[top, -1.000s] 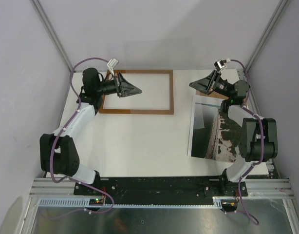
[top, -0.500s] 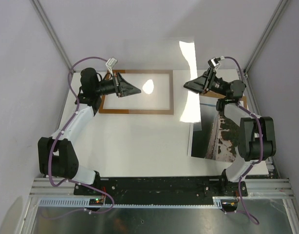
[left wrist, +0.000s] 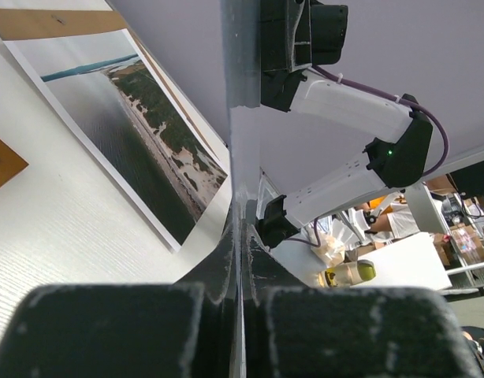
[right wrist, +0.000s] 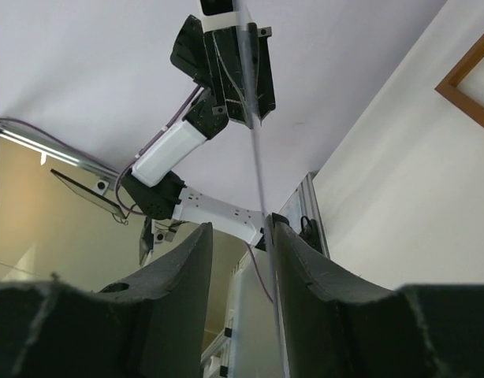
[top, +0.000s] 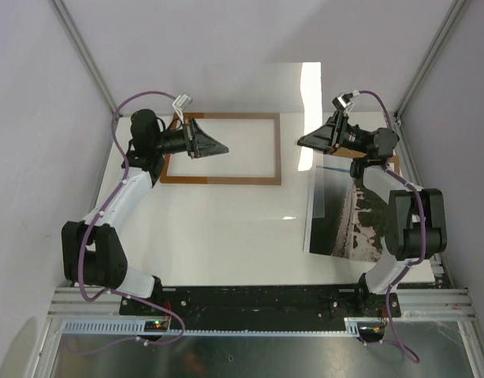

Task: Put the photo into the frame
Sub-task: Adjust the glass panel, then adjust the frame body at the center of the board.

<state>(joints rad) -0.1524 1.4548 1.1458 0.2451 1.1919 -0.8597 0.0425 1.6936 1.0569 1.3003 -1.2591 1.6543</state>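
The photo (top: 344, 213), a coastline print, lies flat at the right of the table and also shows in the left wrist view (left wrist: 124, 126). The frame (top: 277, 150) lies flat at the back centre. A thin clear sheet (top: 309, 79) hangs in the air above the frame, between both grippers. My left gripper (top: 226, 147) is shut on the sheet's left edge (left wrist: 240, 157). My right gripper (top: 301, 142) is open at the sheet's right edge. The edge (right wrist: 258, 157) runs between its fingers, close against the right finger (right wrist: 321, 276).
A brown backing board (top: 360, 152) lies under the photo's far end, by the right arm. Grey walls close in the table at the left, back and right. A frame corner shows in the right wrist view (right wrist: 467, 79).
The right gripper has moved a little left. The glare on the clear sheet has gone from over the frame. The left gripper has barely moved.
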